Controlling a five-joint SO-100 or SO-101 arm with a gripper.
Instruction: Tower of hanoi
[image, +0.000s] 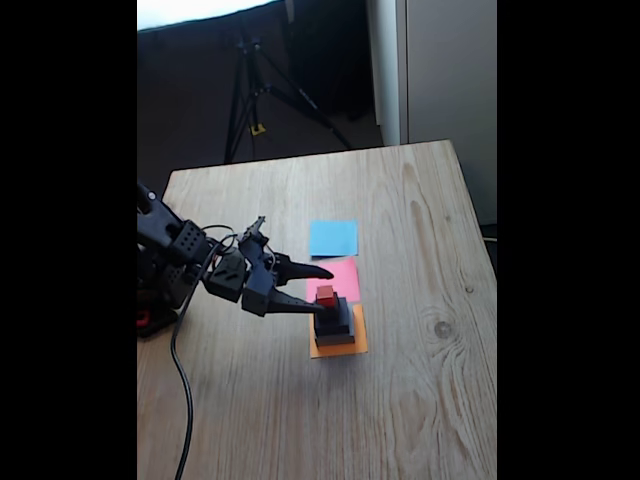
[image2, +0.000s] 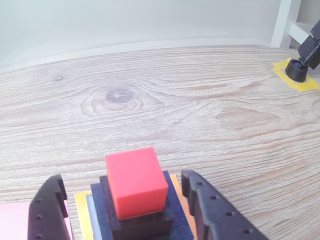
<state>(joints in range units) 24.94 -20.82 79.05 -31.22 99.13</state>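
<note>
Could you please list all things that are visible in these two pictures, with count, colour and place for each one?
red cube: 1, red, top of the stack.
small black cube: 1, black, under the red cube.
black slab: 1, dark, below the small black cube.
grey slab: 1, grey, bottom of the stack.
orange paper square: 1, under the stack.
pink paper square: 1, beside the orange one.
blue paper square: 1, beyond the pink one.
table: 1, light wood.
tripod: 1, black, behind the table.
cable: 1, black, on the table.
gripper: 1, black, open, fingers either side of the red cube.

bare table (image2: 200, 100) beyond red cube (image2: 136, 181), jaws flanking it
</note>
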